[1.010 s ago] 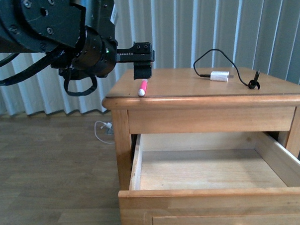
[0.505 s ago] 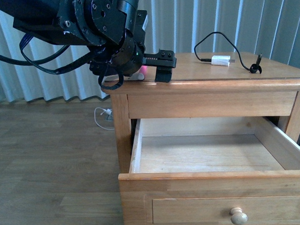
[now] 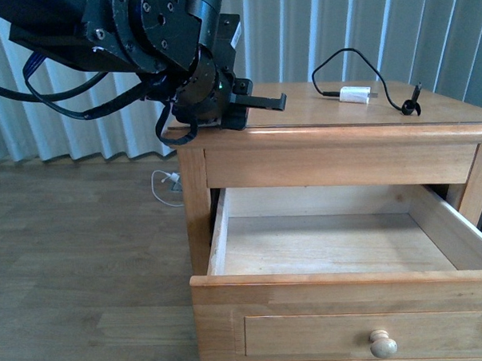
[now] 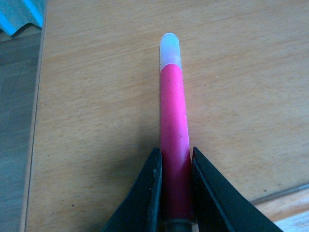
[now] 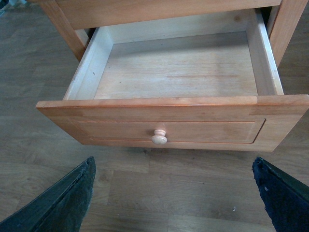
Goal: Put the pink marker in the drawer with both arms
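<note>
The pink marker point(image 4: 174, 125) lies on the nightstand top point(image 4: 96, 96), its white cap end point(image 4: 170, 48) pointing away from the wrist. My left gripper point(image 4: 175, 151) is shut on the marker's pink barrel. In the front view the left gripper point(image 3: 258, 105) sits low at the top's left front corner and hides the marker. Below it the drawer point(image 3: 350, 286) stands pulled open with nothing inside, its pale knob point(image 3: 383, 344) facing me. My right gripper point(image 5: 173, 162) hangs open over the floor just in front of the drawer point(image 5: 169, 102) and its knob point(image 5: 159, 137).
A white charger block point(image 3: 354, 95) with a black cable point(image 3: 385, 82) lies on the back right of the nightstand top point(image 3: 318, 117). Vertical blinds point(image 3: 426, 28) hang behind. Wood floor point(image 3: 76, 260) stretches to the left, with a white plug point(image 3: 172, 179) lying on it.
My left arm has swung right and down onto the nightstand's left corner. The marker, plain in the front view earlier, is now hidden behind the gripper.
</note>
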You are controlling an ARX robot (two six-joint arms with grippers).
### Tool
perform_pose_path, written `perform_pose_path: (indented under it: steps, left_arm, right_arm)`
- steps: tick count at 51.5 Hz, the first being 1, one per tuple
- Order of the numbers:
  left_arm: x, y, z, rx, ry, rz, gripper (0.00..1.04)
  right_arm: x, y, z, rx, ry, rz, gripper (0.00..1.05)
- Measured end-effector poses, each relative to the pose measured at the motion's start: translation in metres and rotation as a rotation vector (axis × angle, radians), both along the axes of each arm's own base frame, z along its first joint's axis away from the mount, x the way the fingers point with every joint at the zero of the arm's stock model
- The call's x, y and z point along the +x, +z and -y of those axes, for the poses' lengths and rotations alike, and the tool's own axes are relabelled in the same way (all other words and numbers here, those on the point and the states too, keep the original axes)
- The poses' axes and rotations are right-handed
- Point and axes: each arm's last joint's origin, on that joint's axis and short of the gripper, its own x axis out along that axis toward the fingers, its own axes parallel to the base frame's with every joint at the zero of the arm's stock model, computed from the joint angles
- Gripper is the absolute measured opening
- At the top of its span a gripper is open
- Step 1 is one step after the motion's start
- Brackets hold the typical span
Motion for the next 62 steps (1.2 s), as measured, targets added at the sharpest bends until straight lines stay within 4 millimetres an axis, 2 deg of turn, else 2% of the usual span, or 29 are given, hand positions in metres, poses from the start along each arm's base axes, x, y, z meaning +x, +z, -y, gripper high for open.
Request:
perform_pose_path:
  steps: [12, 21, 27, 36, 50, 62]
  left_arm:
    - [-0.034, 0.0, 0.004, 0.058, -0.294, 0.111, 0.15]
    - [-0.087, 0.024, 0.015, 0.144, -0.657, 0.226, 0.15]
    - [-0.099, 0.018, 0.02, 0.215, -0.741, 0.22, 0.15]
    - [-0.097, -0.012, 0.031, 0.28, -0.776, 0.167, 0.15]
    - [-0.079, -0.07, 0.047, 0.317, -0.759, 0.084, 0.15]
    - [-0.065, -0.093, 0.054, 0.313, -0.717, 0.057, 0.15]
  right_arm:
    - [0.0, 0.0, 0.0, 0.0, 0.0, 0.0, 0.96]
    - [0.0, 0.0, 0.0, 0.0, 0.0, 0.0, 0.96]
    - [0.0, 0.0, 0.0, 0.0, 0.0, 0.0, 0.96]
    - [0.0, 0.0, 0.0, 0.0, 0.0, 0.0, 0.96]
    - [0.0, 0.0, 0.0, 0.0, 0.0, 0.0, 0.96]
    - [0.0, 0.0, 0.0, 0.0, 0.0, 0.0, 0.96]
